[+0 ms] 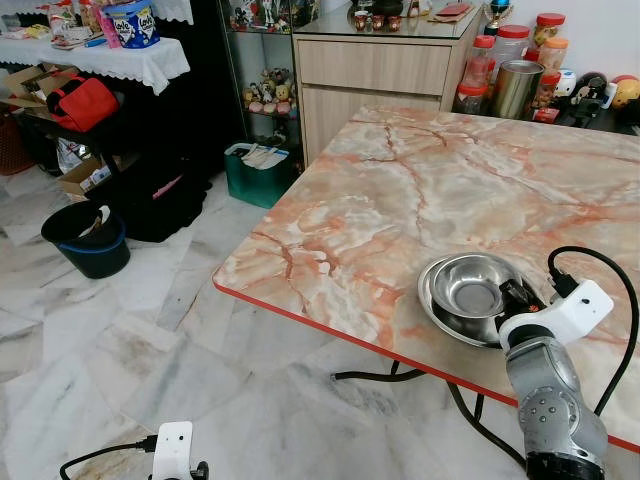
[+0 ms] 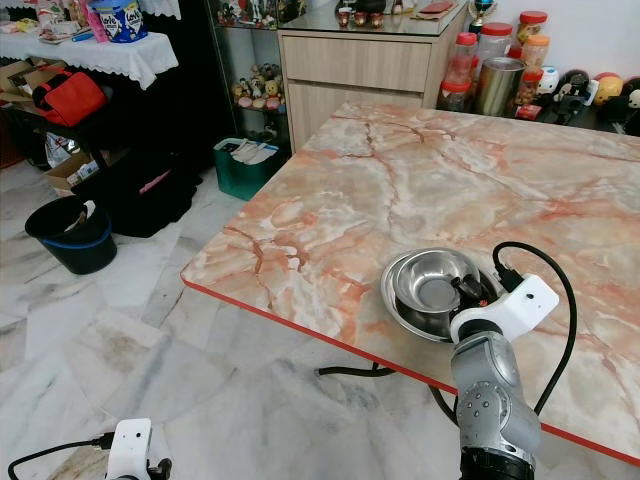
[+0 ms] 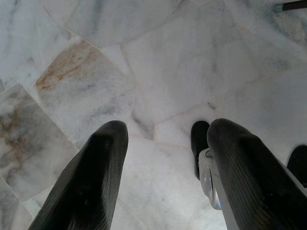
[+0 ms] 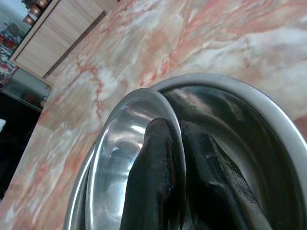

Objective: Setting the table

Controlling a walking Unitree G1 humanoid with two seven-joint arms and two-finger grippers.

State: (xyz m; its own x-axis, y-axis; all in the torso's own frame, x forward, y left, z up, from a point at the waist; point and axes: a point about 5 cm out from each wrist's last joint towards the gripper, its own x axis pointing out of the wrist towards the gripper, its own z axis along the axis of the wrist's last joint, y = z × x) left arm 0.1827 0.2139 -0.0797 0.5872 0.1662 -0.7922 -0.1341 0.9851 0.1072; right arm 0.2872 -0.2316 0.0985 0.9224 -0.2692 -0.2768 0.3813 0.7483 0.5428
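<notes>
A pink-veined marble tabletop (image 1: 430, 190) stands on a pale marble floor (image 1: 130, 330). A wooden cabinet (image 1: 375, 75) stands at 12 o'clock, a black bucket (image 1: 85, 240) at 9 o'clock.

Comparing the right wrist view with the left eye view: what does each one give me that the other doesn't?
Right wrist: the right gripper's fingers pinching the rim of the inner steel bowl, which sits tilted inside the outer bowl.

Left eye: the bowls near the marble table's red front edge, the jars at its far side, a black bucket on the floor, and the idle left gripper.

Both: the nested bowls and tabletop.
</notes>
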